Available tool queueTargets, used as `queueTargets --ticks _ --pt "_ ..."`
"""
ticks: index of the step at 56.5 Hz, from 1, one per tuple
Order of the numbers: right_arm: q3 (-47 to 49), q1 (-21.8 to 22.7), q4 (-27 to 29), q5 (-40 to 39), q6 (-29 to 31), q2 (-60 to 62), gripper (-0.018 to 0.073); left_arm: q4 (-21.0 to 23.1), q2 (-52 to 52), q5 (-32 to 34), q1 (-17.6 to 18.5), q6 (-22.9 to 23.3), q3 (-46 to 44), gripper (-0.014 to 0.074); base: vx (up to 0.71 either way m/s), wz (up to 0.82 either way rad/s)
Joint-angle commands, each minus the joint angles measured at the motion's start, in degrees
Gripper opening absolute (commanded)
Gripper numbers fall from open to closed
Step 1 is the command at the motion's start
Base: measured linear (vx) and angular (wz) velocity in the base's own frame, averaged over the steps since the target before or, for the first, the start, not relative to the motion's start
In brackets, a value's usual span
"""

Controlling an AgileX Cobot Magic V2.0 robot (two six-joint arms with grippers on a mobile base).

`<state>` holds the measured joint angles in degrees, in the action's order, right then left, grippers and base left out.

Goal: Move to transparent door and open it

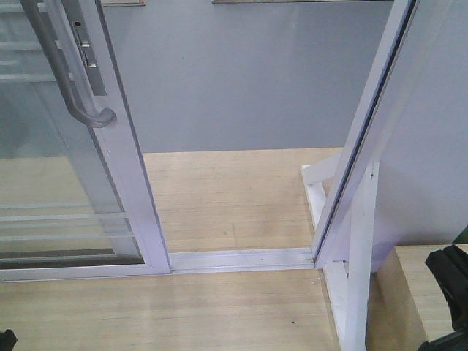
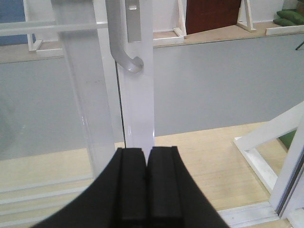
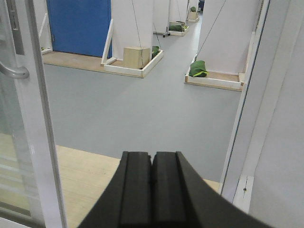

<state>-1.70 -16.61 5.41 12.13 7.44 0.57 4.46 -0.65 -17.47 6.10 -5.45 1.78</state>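
The grey floor (image 1: 241,80) fills the far half of the front view, and a pale wooden platform (image 1: 227,197) covers the near half, crossed by a white floor track (image 1: 241,259) that runs between the two door members. The transparent door (image 1: 80,161) stands at the left of the front view: a tall glass panel in a glossy white frame, slid aside so that a wide gap lies open between its edge and the white jamb post (image 1: 365,146) on the right. Thin horizontal white bars cross the lower glass. The post leans in the picture and rests on a braced white foot (image 1: 344,248) on the platform. A wooden box (image 1: 420,292) sits low at the right edge, just beside the foot. The door's grey J-shaped pull handle (image 1: 73,88) hangs on the frame's stile, its hook curling out at the bottom, with a small lock plate (image 1: 86,51) just beside it.

In the left wrist view the left end effector (image 2: 146,185) is clenched, pads pressed together on nothing, and points at the door stile below the handle hook, apart from it. In the right wrist view the right end effector (image 3: 152,190) is likewise clenched on nothing and faces the open gap, with the door edge to its left and the post to its right. A blue door (image 3: 78,26) shows far across the floor.
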Motion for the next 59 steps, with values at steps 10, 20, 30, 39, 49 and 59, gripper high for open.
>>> queueTargets --ticks 10,20,30,39,49,59 --pt "-0.2 0.1 -0.3 -4.3 0.3 -0.4 -0.0006 0.4 -0.8 4.4 0.3 0.3 0.8 0.0000 0.00 0.00" --pt "-0.2 0.1 -0.3 -4.3 0.3 -0.4 -0.0006 0.4 -0.8 4.4 0.3 0.3 0.8 0.0000 0.00 0.00" --pt "-0.2 0.1 -0.3 -4.3 0.3 -0.4 -0.0006 0.4 -0.8 4.4 0.3 0.3 0.8 0.0000 0.00 0.00" --pt "-0.2 0.1 -0.3 -4.3 0.3 -0.4 -0.0006 0.4 -0.8 4.4 0.3 0.3 0.8 0.0000 0.00 0.00" --pt "-0.2 0.1 -0.3 -4.2 0.3 -0.4 -0.0006 0.4 -0.8 4.4 0.3 0.3 0.8 0.0000 0.00 0.00" --pt "-0.2 0.1 -0.3 -4.2 0.3 -0.4 -0.0006 0.4 -0.8 4.4 0.3 0.3 0.8 0.0000 0.00 0.00"
